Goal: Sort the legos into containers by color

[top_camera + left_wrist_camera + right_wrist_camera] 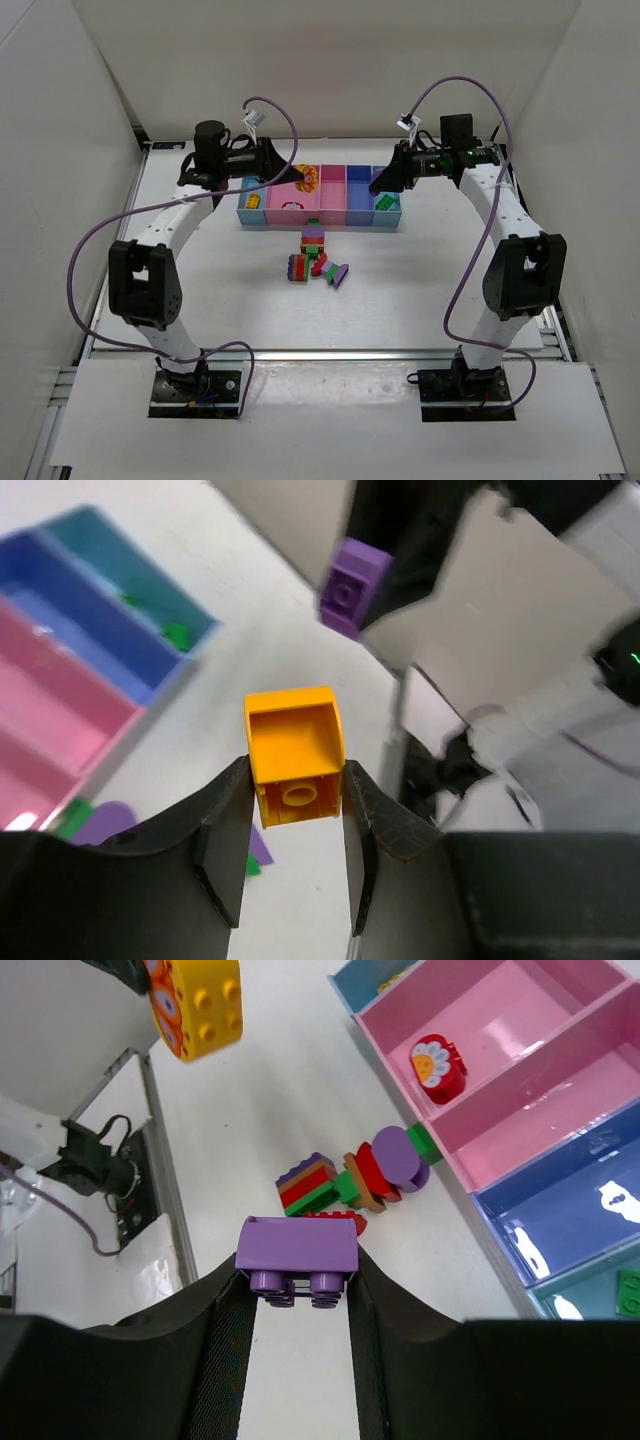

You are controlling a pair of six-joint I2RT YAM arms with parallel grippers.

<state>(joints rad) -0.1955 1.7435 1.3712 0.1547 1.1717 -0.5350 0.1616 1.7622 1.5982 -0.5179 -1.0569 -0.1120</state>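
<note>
- Top view: the tray (pixel 320 222) sits upper centre, with loose legos (pixel 316 260) just below it. Your left gripper (pixel 290 173) and right gripper (pixel 379 184) hover above it.
- Left wrist: your left gripper pinches a yellow-orange brick (pixel 295 750) at centre frame.
- Right wrist: your right gripper pinches a purple brick (pixel 298 1248) at lower centre.

Left gripper (pixel 295 792) pokes in from 6 o'clock, dark fingers (pixel 228 830) clamped on both sides of an orange lego (pixel 295 750), hollow side showing. Up near 12 o'clock there's a purple lego (pixel 348 590) pinched in the right gripper (pixel 360 578), kinda blurry. The tray (pixel 165 675) runs off toward 10 o'clock: light blue compartment (pixel 105 545) with two green legos (pixel 178 635) in it, then the darker blue one (pixel 70 610), then pink (pixel 50 720). Around 8 o'clock a loose purple piece (pixel 108 822) and a green bit (pixel 68 818) sit on the white table (pixel 260 630).
</note>
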